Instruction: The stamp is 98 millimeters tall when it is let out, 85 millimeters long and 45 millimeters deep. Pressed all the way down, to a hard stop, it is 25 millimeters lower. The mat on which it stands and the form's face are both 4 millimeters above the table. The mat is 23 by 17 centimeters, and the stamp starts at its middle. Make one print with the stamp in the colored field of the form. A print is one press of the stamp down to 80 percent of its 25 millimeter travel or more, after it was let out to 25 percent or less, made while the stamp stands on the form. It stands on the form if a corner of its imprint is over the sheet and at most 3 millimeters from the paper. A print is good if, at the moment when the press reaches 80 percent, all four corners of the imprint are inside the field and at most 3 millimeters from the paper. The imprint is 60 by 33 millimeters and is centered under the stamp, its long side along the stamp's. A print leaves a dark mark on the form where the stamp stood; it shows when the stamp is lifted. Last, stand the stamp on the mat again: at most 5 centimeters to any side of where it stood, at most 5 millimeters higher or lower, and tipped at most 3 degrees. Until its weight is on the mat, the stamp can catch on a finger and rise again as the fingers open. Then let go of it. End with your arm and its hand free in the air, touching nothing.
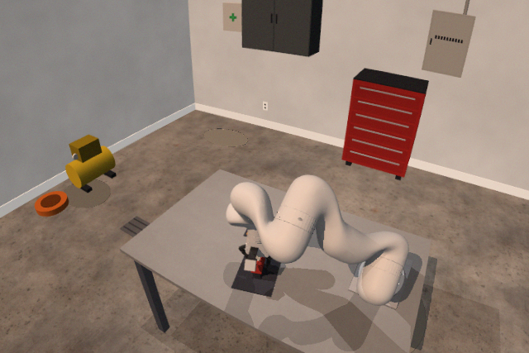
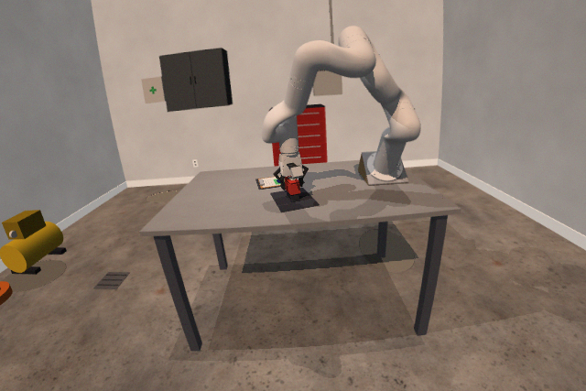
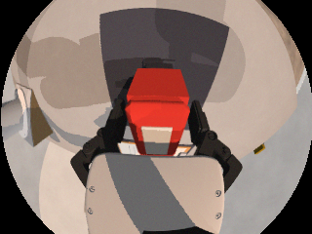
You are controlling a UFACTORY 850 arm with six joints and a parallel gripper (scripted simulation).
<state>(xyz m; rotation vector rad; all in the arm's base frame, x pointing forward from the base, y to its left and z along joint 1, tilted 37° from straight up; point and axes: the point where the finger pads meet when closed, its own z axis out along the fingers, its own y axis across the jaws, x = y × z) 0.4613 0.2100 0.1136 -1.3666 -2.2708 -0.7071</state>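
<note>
The red stamp (image 3: 158,109) stands upright on the dark mat (image 3: 166,53); it also shows in the exterior view (image 2: 293,186) on the mat (image 2: 295,202), and in the top view (image 1: 261,264). My gripper (image 3: 158,107) is directly over the stamp, its black fingers spread on either side of the red body with a small gap on each side. The gripper is open and holds nothing. The form (image 2: 268,182) lies on the table just behind and left of the mat, with a small green patch visible by the stamp; the arm hides most of it.
The arm's base (image 2: 384,173) stands at the table's back right. The arm's links arch high over the table. The floor around holds a yellow compressor (image 1: 89,162), an orange ring (image 1: 51,202) and a red tool chest (image 1: 384,121).
</note>
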